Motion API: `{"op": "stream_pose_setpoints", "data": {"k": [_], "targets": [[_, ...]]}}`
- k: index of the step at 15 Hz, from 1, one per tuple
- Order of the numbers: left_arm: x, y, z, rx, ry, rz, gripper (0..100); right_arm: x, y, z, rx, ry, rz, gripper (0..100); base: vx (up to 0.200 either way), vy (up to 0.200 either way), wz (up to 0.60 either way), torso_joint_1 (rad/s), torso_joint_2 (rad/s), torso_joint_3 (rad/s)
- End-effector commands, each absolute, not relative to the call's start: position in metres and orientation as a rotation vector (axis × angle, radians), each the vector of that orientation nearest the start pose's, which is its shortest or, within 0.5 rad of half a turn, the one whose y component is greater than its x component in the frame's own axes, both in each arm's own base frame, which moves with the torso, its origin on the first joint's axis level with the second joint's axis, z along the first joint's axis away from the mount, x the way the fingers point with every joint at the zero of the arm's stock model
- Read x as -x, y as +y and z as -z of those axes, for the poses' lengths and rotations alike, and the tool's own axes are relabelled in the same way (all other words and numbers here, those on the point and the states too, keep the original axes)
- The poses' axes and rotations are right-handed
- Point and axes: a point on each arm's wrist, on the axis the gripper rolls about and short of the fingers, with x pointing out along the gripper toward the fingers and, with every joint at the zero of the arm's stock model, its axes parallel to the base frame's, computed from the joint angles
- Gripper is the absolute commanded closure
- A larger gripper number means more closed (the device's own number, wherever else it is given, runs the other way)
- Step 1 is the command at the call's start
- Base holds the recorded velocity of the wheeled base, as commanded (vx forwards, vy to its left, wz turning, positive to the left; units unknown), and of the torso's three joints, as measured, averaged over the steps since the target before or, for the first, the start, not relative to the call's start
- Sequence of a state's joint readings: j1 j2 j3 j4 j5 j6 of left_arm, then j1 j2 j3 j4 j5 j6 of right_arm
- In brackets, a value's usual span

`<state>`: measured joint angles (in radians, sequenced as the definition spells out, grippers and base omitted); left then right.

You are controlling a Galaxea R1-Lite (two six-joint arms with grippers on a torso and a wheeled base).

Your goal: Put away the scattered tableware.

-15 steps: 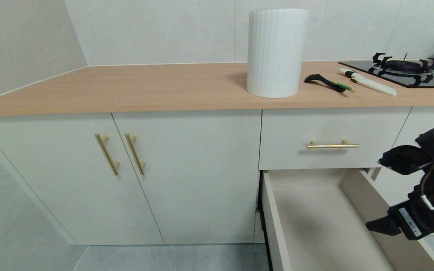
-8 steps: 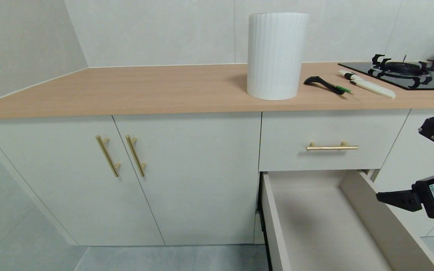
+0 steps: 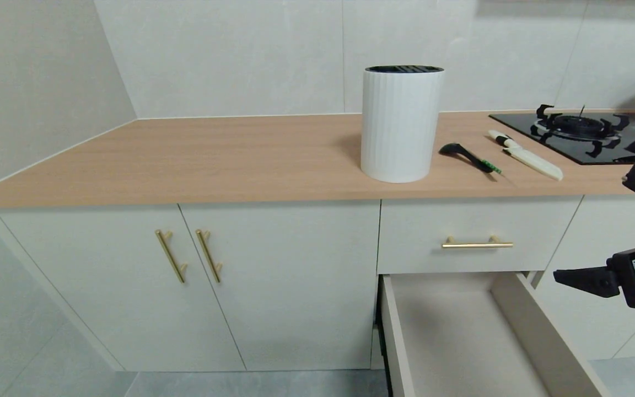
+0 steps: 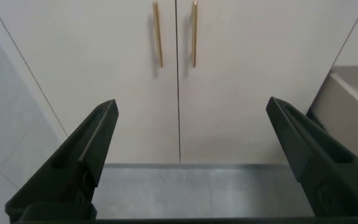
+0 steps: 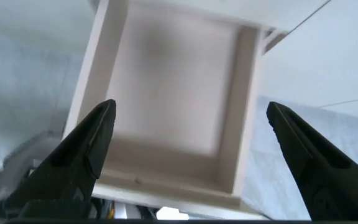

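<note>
On the wooden counter a black-handled utensil and a white knife lie side by side, just right of a tall white ribbed holder. Below them the lower drawer stands pulled out and empty. My right gripper hangs open at the far right, beside the drawer's right wall and below the counter edge, holding nothing. In the right wrist view my right gripper looks down on the open drawer. My left gripper is open and empty, facing the cabinet doors.
A black gas hob sits at the counter's right end. A shut drawer with a brass handle is above the open one. Two cabinet doors with brass handles fill the left. Grey tiled floor lies in front.
The head view has shifted, so everything sits lower in the picture and the holder's top shows. My right gripper has moved up.
</note>
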<state>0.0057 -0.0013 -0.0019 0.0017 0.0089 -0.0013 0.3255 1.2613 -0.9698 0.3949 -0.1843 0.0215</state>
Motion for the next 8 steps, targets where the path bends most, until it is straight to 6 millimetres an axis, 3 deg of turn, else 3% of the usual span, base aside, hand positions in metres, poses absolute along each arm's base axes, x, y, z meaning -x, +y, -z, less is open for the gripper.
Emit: {"op": "stream_pose_setpoints", "data": {"k": [1, 6, 8], "targets": [[0.023, 0.0, -0.076, 0.002, 0.0, -0.015, 0, -0.178, 0.05, -0.237, 0.146, 0.689, -0.098, 0, 0.0, 0.0, 0.0, 0.134, -0.46, -0.339], [0.023, 0.0, -0.076, 0.002, 0.0, -0.015, 0, -0.213, 0.043, -0.23, 0.095, 0.659, -0.086, 0, 0.0, 0.0, 0.0, 0.155, -0.47, -0.317], [0.023, 0.0, -0.076, 0.002, 0.0, -0.015, 0, -0.251, 0.037, -0.238, 0.068, 0.617, -0.065, 0, 0.0, 0.0, 0.0, 0.178, -0.48, -0.317]]}}
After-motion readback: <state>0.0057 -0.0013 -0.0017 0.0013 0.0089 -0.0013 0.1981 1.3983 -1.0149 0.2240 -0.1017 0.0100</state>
